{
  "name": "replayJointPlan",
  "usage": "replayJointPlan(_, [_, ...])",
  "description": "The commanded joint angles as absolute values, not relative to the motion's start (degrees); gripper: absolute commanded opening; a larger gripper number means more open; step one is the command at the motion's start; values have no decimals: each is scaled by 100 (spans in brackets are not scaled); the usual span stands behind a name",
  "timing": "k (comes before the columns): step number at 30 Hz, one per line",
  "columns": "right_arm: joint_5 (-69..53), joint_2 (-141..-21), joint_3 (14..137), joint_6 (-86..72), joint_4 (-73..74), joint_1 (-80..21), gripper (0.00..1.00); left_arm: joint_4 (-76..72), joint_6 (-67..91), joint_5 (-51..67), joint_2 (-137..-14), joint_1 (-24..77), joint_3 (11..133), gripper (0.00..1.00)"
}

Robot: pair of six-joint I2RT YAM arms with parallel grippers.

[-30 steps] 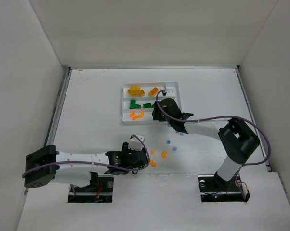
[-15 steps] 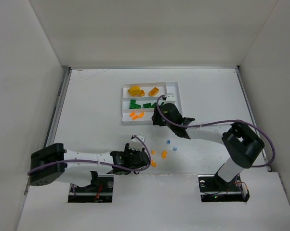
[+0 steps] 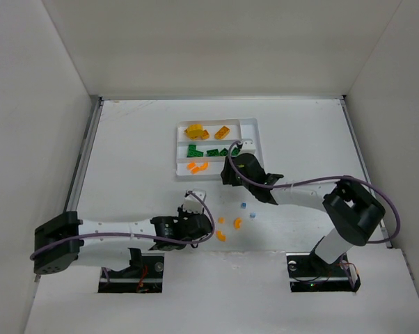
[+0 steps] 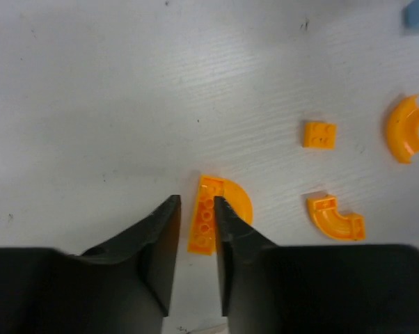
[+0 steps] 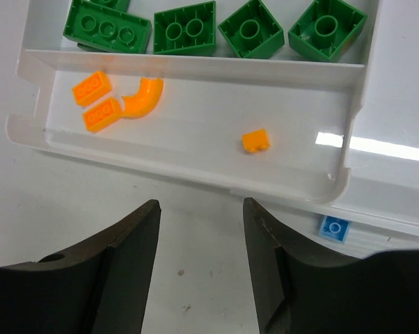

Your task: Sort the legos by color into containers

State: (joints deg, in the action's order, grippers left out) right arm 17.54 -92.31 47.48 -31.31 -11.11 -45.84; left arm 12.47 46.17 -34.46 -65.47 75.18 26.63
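Observation:
A flat orange half-round lego [image 4: 213, 216] lies on the table between the fingers of my left gripper [image 4: 198, 202], which is still partly open. Nearby lie an orange square bit [image 4: 319, 134], two orange arches [image 4: 336, 216] [image 4: 406, 129] and a pale blue piece [image 4: 418, 14]. My right gripper [image 5: 201, 203] hangs open and empty over the table, just in front of the white tray [image 5: 195, 177]. The containers hold yellow legos [image 3: 195, 130], green bricks [image 5: 185, 28] and orange pieces [image 5: 119, 104].
A pale blue piece [image 5: 334, 228] sits by the tray's near right corner. Two more blue bits [image 3: 243, 206] [image 3: 255, 215] lie between the arms. White walls close in the table on the left, the right and the far side.
My left jaws have narrowed from wide apart to a small gap over the orange half-round piece. My right gripper has slid a little towards the near side of the table.

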Motion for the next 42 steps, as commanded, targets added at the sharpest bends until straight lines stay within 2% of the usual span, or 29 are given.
replayJointPlan(1, [1819,-8825,4694,-3155,-1398,-4557,57,1354,4869,-3595,-6100,7291,2672,20])
replayJointPlan(8, [1810,-8244,4298,-3164,-1283,-4443,57,1125,4579,-3138,-5880,6693,2716,22])
replayJointPlan(13, [1802,-8191,4131,-3208,-1327,-4443,57,993,4562,-2831,-6292,6824,2733,27])
replayJointPlan(30, [1793,-8253,4069,-3226,-1415,-4451,57,976,4597,-2707,-6864,7264,2733,24])
replayJointPlan(34, [1793,-8209,4078,-3234,-1380,-4451,57,1055,4588,-2760,-7066,7308,2804,21])
replayJointPlan(37, [1802,-8156,4043,-3234,-1406,-4451,57,1107,4649,-2856,-7093,7317,2795,15])
replayJointPlan(42, [1819,-8095,4061,-3199,-1354,-4451,57,1152,4632,-3111,-6576,7229,2865,9])
